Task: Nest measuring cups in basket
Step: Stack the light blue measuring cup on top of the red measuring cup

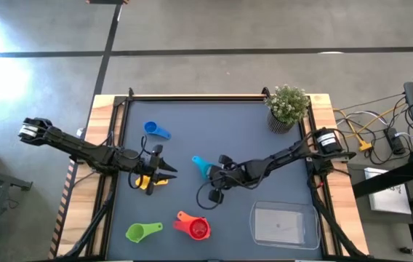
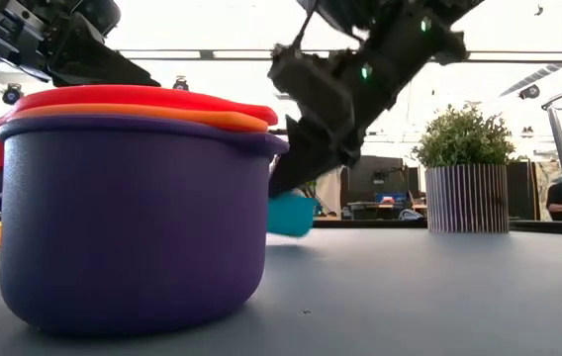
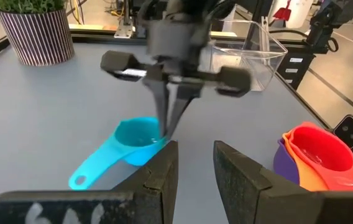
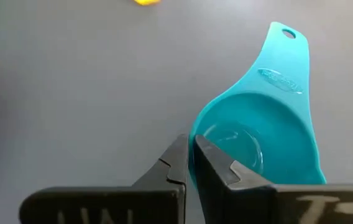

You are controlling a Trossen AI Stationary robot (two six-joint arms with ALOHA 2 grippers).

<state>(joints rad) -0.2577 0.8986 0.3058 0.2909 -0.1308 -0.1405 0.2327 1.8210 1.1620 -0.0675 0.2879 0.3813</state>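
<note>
The teal measuring cup (image 1: 202, 167) (image 4: 260, 130) is near the table's middle, its handle pointing toward the far left. My right gripper (image 1: 212, 173) (image 4: 190, 142) is shut on its rim. My left gripper (image 1: 169, 172) (image 3: 195, 146) hovers open at the left, with nothing between its fingers; the yellow cup (image 1: 148, 182) lies on the table under it. The blue cup (image 1: 155, 131) lies at the far left and the green cup (image 1: 142, 231) at the near left. Red, orange and purple cups (image 1: 195, 227) (image 2: 133, 227) stand nested near the front. The clear basket (image 1: 261, 218) stands at the near right. My right gripper pinches the teal cup's bowl wall at the rim (image 4: 195, 163), about a quarter turn round from the handle, with one finger inside the bowl and one outside. The fingers (image 3: 164, 118) slant down from the table's right. Whether the cup's bottom is off the table I cannot tell.
A potted plant (image 1: 288, 108) in a striped pot stands at the far right corner. A raised frame borders the dark mat. Bare mat lies between the teal cup and the basket.
</note>
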